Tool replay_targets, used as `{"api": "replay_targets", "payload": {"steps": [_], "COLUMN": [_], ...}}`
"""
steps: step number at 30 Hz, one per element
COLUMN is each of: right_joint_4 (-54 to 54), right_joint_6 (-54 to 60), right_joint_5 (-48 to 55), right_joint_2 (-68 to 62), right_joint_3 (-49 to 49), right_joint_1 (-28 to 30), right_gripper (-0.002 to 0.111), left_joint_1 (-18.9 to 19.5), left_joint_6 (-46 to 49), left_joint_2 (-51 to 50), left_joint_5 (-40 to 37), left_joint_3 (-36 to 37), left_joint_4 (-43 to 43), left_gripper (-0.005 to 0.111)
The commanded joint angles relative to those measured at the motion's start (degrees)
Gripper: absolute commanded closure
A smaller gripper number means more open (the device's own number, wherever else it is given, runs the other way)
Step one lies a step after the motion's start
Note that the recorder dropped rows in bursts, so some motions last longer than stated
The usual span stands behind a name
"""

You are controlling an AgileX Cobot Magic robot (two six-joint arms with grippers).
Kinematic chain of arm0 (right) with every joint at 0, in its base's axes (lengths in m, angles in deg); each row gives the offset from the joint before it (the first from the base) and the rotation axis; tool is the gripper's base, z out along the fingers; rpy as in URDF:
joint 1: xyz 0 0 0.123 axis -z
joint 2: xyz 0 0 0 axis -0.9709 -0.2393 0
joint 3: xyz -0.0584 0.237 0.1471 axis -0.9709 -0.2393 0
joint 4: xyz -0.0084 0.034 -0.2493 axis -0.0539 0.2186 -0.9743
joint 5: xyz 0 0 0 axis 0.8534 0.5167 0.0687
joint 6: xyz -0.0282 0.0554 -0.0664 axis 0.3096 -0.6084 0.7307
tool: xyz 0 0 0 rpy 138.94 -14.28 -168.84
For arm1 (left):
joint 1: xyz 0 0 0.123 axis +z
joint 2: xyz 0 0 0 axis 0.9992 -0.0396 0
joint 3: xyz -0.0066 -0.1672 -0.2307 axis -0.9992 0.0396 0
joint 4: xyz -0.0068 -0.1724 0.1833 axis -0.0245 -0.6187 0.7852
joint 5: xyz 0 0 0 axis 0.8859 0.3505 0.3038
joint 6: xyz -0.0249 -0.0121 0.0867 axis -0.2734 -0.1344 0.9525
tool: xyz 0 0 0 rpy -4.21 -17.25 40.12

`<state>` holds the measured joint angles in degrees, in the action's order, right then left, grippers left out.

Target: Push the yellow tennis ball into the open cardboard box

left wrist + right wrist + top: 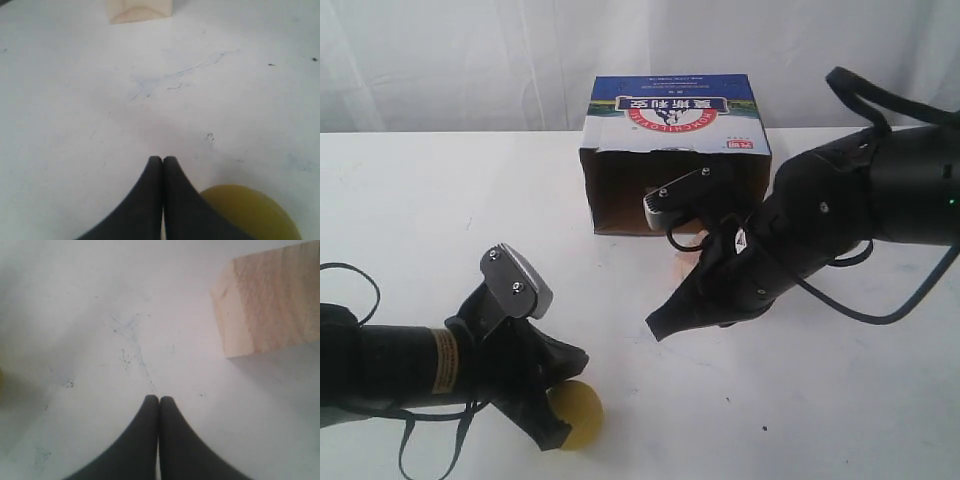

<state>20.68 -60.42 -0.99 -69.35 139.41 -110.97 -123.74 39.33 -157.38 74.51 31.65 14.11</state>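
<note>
Yellow tennis ball (pixel 578 412) lies on the table (pixel 420 200), just beside my left end effector (pixel 553 436), which is clenched on nothing. My right end effector (pixel 656 327), also clenched, points down in front of the open cardboard box (pixel 670 120), well apart from the ball.

The right gripper (pixel 655 328) stands between ball (pixel 580 412) and box (pixel 670 112).

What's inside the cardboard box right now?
The visible inside of the box is bare brown cardboard. The right arm covers the opening's right part, so that part cannot be checked.
</note>
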Motion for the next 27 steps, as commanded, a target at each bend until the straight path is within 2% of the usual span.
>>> {"api": "replay_targets", "payload": {"steps": [1,3,6,7,8,10,13,15,17,20,23,26,27], "right_joint_4": [-10.20,-17.27,-41.45,-45.33,-53.58,-59.40,-58.56,-57.24,-53.68,-50.50,-49.96,-49.82,-49.97], "right_joint_6": [-4.41,-9.01,-29.60,-32.74,-38.37,-39.97,-39.73,-39.73,-39.73,-39.73,-39.73,-39.73,-39.73], "right_joint_5": [-0.03,0.61,6.89,8.55,12.65,16.32,19.00,20.23,19.08,16.16,15.41,15.43,15.12], "right_joint_2": [2.54,3.96,8.73,9.53,11.64,14.54,17.19,17.19,17.19,17.19,17.19,17.19,17.19], "right_joint_3": [0.10,0.10,0.10,0.10,0.10,0.10,0.10,0.10,0.10,-0.13,-0.13,-0.28,-0.53], "right_joint_1": [0.16,0.94,4.53,5.32,7.40,10.90,15.64,16.18,16.18,16.18,16.18,16.18,16.18], "right_gripper": [0.108,0.108,0.108,0.108,0.108,0.108,0.108,0.108,0.108,0.108,0.108,0.108,0.108], "left_joint_1": [-0.39,-0.39,-0.39,-0.39,-0.39,-0.39,-0.39,-0.39,-0.39,-0.13,-0.04,-0.04,-0.04], "left_joint_6": [0.54,0.54,0.54,0.72,2.10,5.57,17.10,22.58,26.26,29.90,27.53,15.96,11.98], "left_joint_2": [0.07,0.07,-0.03,-0.32,-1.14,-3.29,-6.36,-6.90,-6.90,-5.74,-1.99,0.93,1.04], "left_joint_5": [-4.15,-4.15,-5.21,-5.10,-4.16,-2.04,4.35,7.22,6.97,6.68,1.93,-7.29,-7.82], "left_joint_3": [0.38,0.38,0.38,0.38,0.38,0.38,-0.50,-3.02,-6.57,-9.91,-10.04,-8.88,-8.13], "left_joint_4": [0.18,0.18,0.18,0.18,-1.01,-4.71,-14.93,-21.35,-26.75,-29.05,-29.76,-25.88,-23.40], "left_gripper": [0.107,0.107,0.107,0.107,0.107,0.107,0.107,0.107,0.107,0.107,0.107,0.107,0.107]}}
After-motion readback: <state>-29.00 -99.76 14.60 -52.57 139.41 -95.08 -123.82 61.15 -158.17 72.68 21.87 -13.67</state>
